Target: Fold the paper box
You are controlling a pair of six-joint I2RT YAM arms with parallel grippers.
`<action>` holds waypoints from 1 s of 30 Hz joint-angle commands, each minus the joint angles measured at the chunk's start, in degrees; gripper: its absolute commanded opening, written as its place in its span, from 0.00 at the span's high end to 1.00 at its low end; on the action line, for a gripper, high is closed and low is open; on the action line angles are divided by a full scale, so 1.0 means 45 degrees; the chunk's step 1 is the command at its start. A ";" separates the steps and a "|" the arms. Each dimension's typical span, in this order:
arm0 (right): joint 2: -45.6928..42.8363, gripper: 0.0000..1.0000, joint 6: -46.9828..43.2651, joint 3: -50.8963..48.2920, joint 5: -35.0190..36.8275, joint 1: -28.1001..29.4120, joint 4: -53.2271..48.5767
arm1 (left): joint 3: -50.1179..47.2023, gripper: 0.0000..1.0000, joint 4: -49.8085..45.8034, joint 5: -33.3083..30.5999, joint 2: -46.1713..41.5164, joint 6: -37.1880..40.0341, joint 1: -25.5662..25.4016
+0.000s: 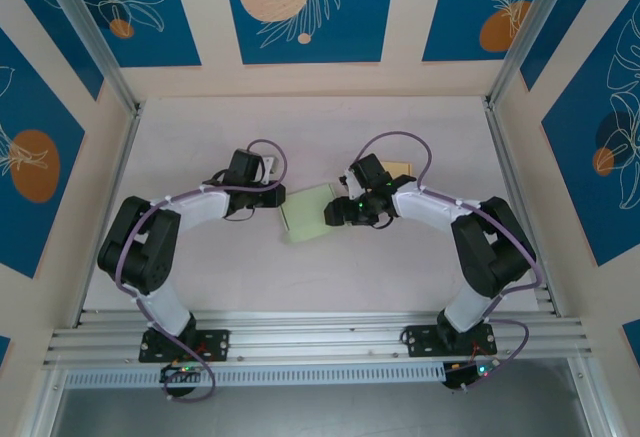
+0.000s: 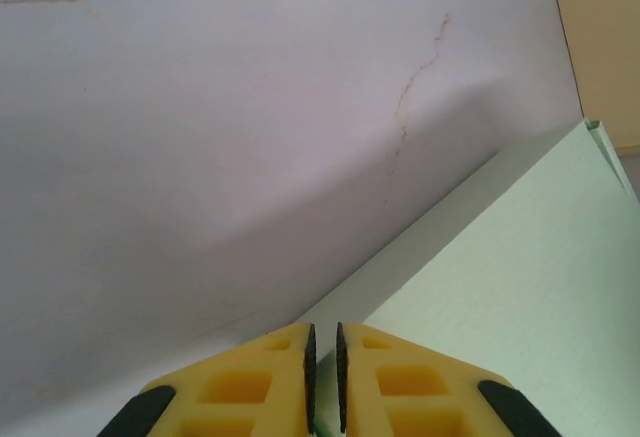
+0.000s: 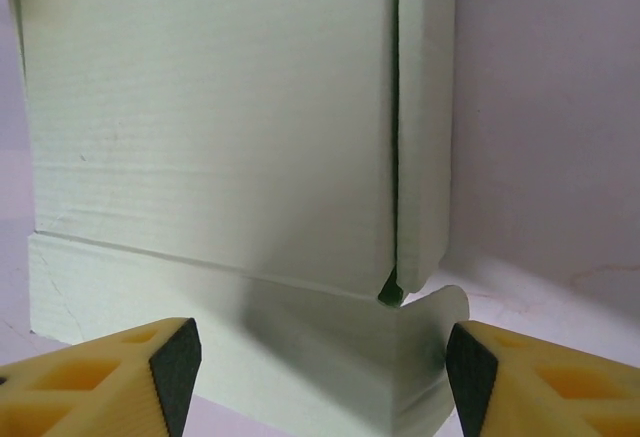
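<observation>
My left arm (image 1: 185, 212), seven o'clock, and right arm (image 1: 440, 207), four o'clock: white links, black joints, purple cables (image 1: 395, 139). I note green lights (image 1: 358, 200) near right wrist. Fingers (image 2: 240, 387) yellow, pocketed; pads (image 3: 178, 362) black.

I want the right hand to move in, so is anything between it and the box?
Nothing visible does. The right hand is open and points straight at the box, whose lower flap lies just ahead of it.

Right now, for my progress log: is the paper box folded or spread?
Partly folded: paper box has one side strip creased over; near flap lies flat.
</observation>
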 commanded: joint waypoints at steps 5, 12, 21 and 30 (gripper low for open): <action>0.0247 0.40 0.0767 -0.0003 -0.1042 0.0068 0.0083 | -0.0168 0.87 0.0342 0.0195 0.0208 -0.0327 -0.0006; 0.0428 0.47 0.0986 -0.0023 -0.1087 0.0112 0.0159 | -0.0197 0.89 0.0511 0.0234 0.0322 -0.0446 -0.0025; 0.0986 0.54 0.1180 0.0245 -0.1235 0.0307 0.0193 | -0.0217 0.91 0.0636 0.0289 0.0547 -0.0621 -0.0064; 0.1032 0.60 0.1539 0.0372 -0.1293 0.0347 0.0241 | -0.0161 0.91 0.0681 0.0370 0.0718 -0.0711 -0.0094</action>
